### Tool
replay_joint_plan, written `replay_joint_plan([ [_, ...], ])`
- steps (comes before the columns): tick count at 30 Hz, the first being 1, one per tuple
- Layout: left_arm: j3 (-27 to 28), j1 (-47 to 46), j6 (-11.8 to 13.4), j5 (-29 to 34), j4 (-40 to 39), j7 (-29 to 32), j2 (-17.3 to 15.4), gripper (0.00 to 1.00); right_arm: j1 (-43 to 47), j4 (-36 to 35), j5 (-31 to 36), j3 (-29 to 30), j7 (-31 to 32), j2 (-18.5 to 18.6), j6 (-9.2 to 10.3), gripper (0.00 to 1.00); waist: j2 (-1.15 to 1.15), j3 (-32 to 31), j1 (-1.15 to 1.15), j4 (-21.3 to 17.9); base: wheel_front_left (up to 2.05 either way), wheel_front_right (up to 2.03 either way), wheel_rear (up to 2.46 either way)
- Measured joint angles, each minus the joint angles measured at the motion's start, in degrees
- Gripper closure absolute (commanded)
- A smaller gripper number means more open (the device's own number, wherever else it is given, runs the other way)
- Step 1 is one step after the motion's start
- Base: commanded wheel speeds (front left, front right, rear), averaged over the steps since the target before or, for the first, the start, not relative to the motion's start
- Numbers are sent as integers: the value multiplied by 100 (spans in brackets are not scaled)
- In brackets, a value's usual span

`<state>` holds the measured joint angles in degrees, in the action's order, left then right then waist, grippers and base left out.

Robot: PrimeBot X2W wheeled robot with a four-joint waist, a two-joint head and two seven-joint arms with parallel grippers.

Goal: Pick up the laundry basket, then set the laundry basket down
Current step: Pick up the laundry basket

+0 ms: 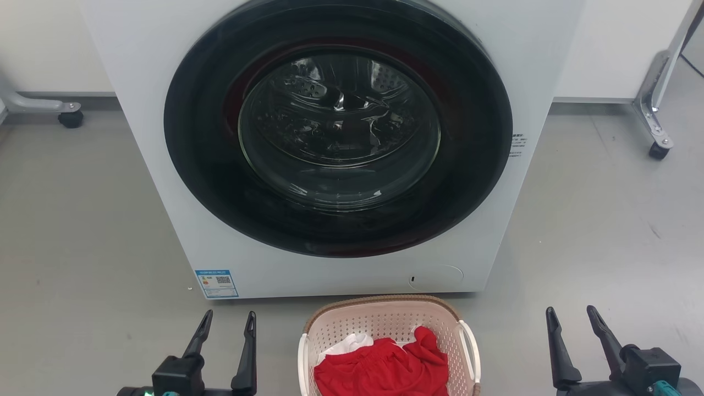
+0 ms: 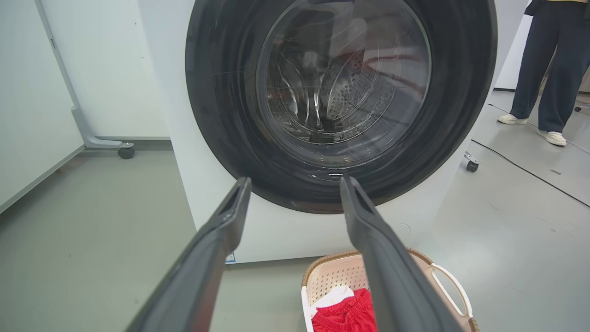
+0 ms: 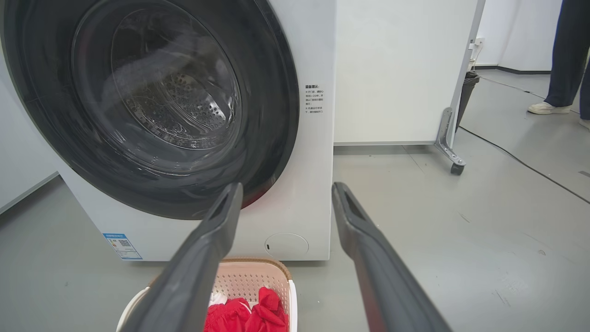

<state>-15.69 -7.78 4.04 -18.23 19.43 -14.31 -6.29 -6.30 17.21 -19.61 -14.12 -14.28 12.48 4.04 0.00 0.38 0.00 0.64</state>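
From the head view, the laundry basket (image 1: pixel 385 324) stands on the grey floor (image 1: pixel 82 220) just in front of the lower front edge of the white washer (image 1: pixel 330 275), a little right of the washer's middle. A red garment (image 1: pixel 385 368) and a white cloth (image 1: pixel 349 344) lie inside it. The left end effector (image 1: pixel 230 316) is to the basket's left and the right end effector (image 1: pixel 570 311) to its right. Each has its fingers spread apart, holds nothing, and is clear of the basket.

In the left wrist view, the left end effector (image 2: pixel 295 182) points at the washer's round dark door (image 2: pixel 221 115), its fingers parted and empty. The basket (image 2: pixel 332 276) sits on the floor below, partly behind the right-hand finger. A person's legs (image 2: pixel 539 69) stand on the floor beyond the washer.

In the right wrist view, the right end effector (image 3: pixel 286 186) is likewise spread and empty. The basket (image 3: pixel 249 281) lies low on the floor below the washer's front, partly behind the left-hand finger. A dark cable (image 3: pixel 521 161) runs across the floor.
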Motion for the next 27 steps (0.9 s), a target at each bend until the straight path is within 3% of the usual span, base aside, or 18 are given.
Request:
replay_joint_plan([
  [27,81,4,-3,19,163,0,77,0,20,57,98,62,0,-47,-3,0,0,118,0,8,0,0,0],
])
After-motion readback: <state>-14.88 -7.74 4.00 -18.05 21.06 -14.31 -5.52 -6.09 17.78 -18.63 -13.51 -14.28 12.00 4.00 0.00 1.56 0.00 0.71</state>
